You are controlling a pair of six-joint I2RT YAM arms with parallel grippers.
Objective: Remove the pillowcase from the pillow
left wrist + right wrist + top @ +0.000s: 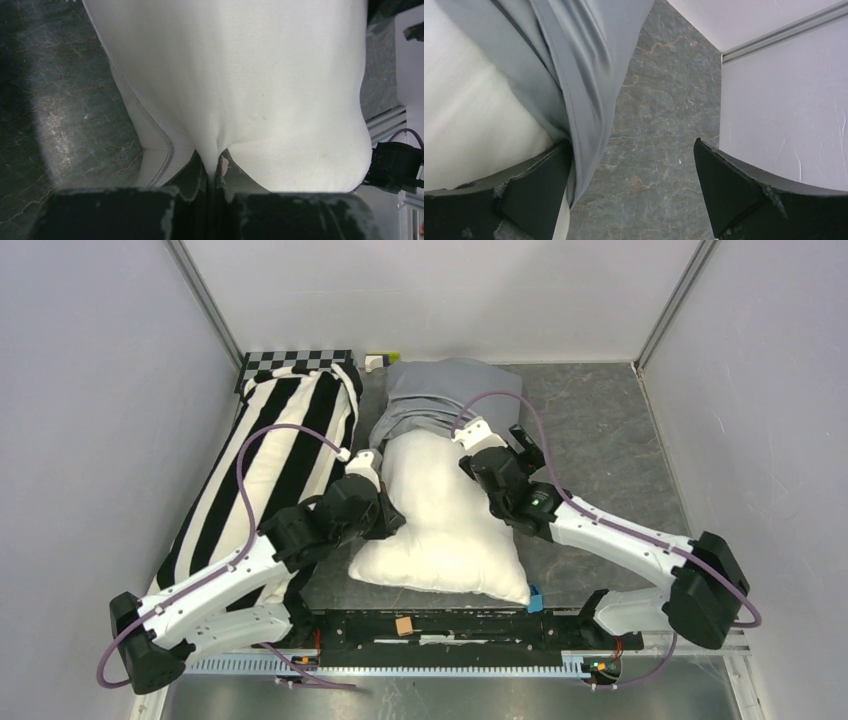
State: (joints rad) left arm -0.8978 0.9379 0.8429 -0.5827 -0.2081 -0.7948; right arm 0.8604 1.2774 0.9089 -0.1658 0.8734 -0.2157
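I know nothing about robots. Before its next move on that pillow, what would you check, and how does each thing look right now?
1. Left end effector grips the pillow: ok, shut on a pinch of white fabric.
2. Right end effector holds the pillowcase: not ok. It is open, the grey cloth lies beside one finger, and mostly bare table shows in the gap.
3. Pillowcase partly off: ok, bunched over the pillow's far end only.
4. Striped pillow out of the way: ok, it lies to the left, held by neither arm.
5. Cloth snagged underneath: cannot tell, hidden.
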